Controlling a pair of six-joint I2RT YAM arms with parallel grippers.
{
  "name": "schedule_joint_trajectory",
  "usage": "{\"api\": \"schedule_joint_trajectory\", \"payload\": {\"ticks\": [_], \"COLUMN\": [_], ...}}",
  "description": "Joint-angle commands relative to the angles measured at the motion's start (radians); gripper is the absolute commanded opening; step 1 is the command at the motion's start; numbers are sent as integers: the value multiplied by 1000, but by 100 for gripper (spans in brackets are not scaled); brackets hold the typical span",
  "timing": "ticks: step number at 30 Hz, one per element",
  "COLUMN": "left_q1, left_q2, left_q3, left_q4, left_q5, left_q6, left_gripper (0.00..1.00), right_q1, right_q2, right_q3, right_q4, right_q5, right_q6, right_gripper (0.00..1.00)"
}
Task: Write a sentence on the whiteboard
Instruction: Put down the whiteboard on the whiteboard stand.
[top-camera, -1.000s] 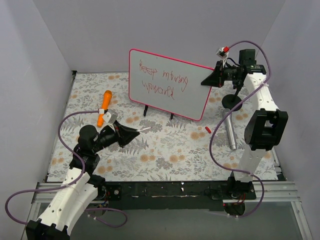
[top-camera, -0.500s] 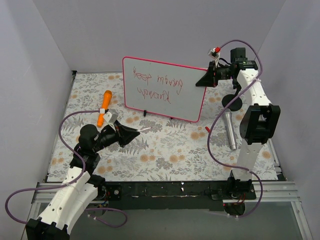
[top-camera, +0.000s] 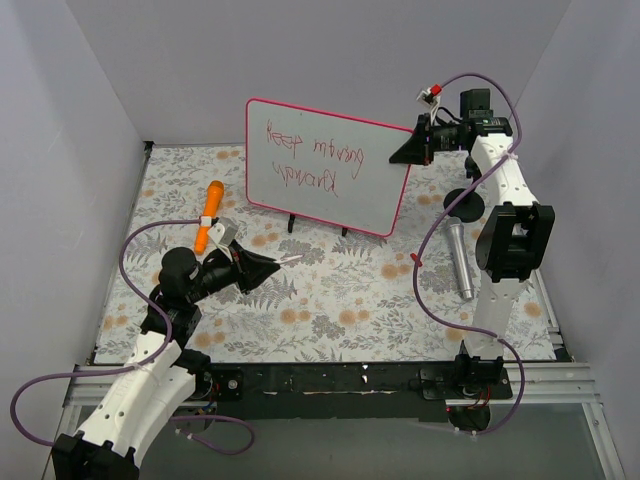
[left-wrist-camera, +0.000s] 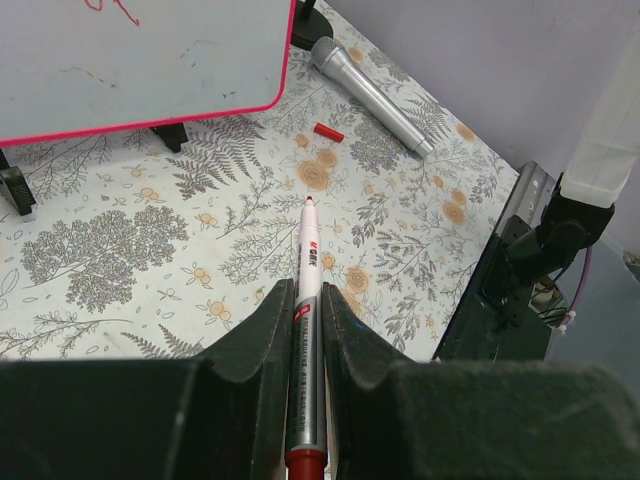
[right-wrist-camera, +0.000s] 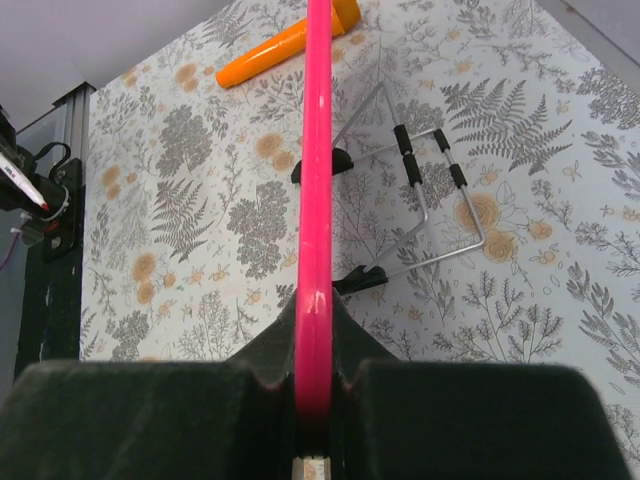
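— Two lines made up the sentence (top-camera: 318, 160), both already on the whiteboard (top-camera: 375, 200). What had just changed?

— Within a second the whiteboard's top had swung a little leftward, while the two black feet (top-camera: 291, 224) under it kept their place. The right gripper (top-camera: 398, 156) was pinched shut on the whiteboard's right edge, so that arm was moving it.

— Meaning what?

— The writing looked finished, I'd judge. The arm seemed only to be repositioning the whiteboard.

— Count the things, left to right.

— One orange microphone (top-camera: 210, 212) lay left of the whiteboard. One left gripper (top-camera: 272, 263) sat in front of the whiteboard's left half. It was clamped on one marker (left-wrist-camera: 309, 262), whose tip was bare and well apart from the whiteboard. One red cap (top-camera: 416, 258) lay in front of the whiteboard's right corner. One microphone (top-camera: 458, 262) and one black disc (top-camera: 462, 206) lay right of the whiteboard.
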Motion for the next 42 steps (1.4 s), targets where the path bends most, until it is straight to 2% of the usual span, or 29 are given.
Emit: {"api": "schedule_joint_trajectory", "payload": {"ticks": [1, 5, 13, 19, 24, 26, 42], "left_q1": [6, 6, 6, 6, 6, 6, 6], "left_q2": [-3, -10, -3, 5, 8, 10, 3], "left_q3": [6, 5, 8, 8, 8, 9, 8], "left_q4": [-1, -1, -1, -1, -1, -1, -1], "left_q5": [-7, -11, -10, -8, -7, -10, -16], "left_q6": [17, 17, 18, 20, 20, 20, 21], "left_gripper": [0, 0, 0, 0, 0, 0, 0], "right_q1": [-11, -13, -22, -22, -22, -22, -22], "right_q2": [-81, -67, -39, -26, 60, 82, 99], "right_q3": [36, 39, -3, -26, 68, 103, 54], "right_q4": [306, 384, 385, 230, 27, -17, -76], "right_q5": [-237, -243, -251, -238, -191, -189, -185], "right_q6": [216, 272, 260, 85, -94, -117, -206], "right_gripper": [1, 1, 1, 1, 1, 1, 1]}}
